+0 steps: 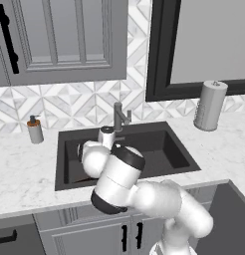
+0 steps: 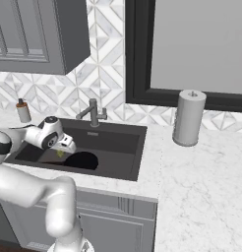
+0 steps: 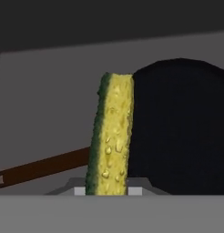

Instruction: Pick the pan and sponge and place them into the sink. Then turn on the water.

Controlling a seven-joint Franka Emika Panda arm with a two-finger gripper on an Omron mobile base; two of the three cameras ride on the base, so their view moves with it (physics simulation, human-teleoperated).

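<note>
— Yellow sponge (image 3: pixel 109 136), where is it?
— Clamped in the closed gripper (image 2: pixel 60 153), hanging over the sink (image 2: pixel 124 170).
— And the pan (image 2: pixel 82 160)?
— Lying on the sink floor, right below the sponge.

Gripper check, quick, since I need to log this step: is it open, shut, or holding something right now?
Gripper: shut on the sponge, held above the pan inside the sink.

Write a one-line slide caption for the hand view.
Yellow-and-green sponge held upright in the shut gripper, above the black pan lying in the sink.
</note>
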